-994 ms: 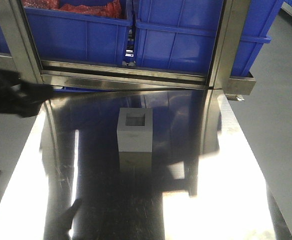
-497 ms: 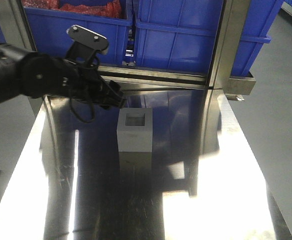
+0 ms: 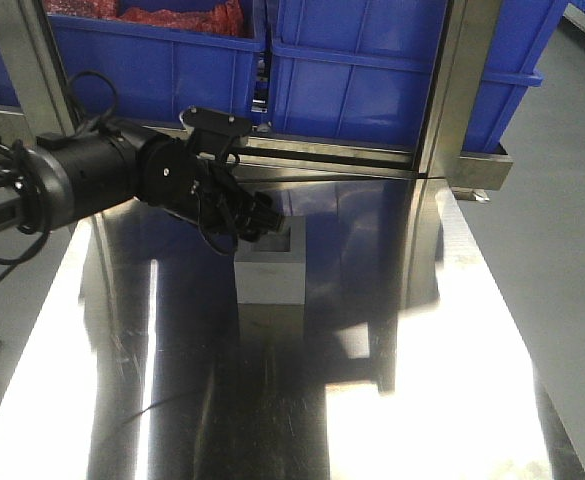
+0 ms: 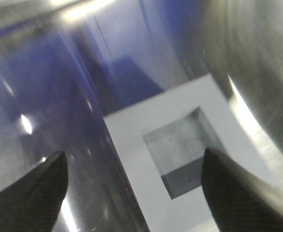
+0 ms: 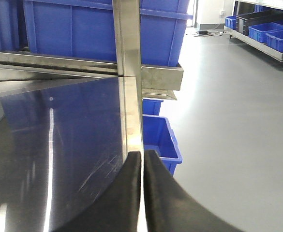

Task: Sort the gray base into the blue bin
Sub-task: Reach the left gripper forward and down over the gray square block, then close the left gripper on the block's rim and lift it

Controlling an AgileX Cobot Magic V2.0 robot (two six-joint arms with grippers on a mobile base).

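Observation:
The gray base point(image 3: 270, 268) stands on the steel table point(image 3: 432, 330) near its middle, with the square recess facing up. My left gripper point(image 3: 262, 222) is open and hovers over the block's top left edge. In the left wrist view the block point(image 4: 131, 145) lies between and below the two dark fingertips point(image 4: 35, 193), which do not touch it. My right gripper point(image 5: 142, 162) is shut and empty, low over the table's right edge. An open blue bin point(image 5: 158, 137) stands on the floor just past that edge.
Large blue bins point(image 3: 392, 70) sit on a steel rack point(image 3: 272, 155) behind the table; the left one point(image 3: 152, 60) holds red material. Upright steel posts point(image 3: 452, 90) frame the rack. Grey floor lies to the right.
My left arm has swung in from the left edge of the view and now hangs over the gray base. The base has not moved.

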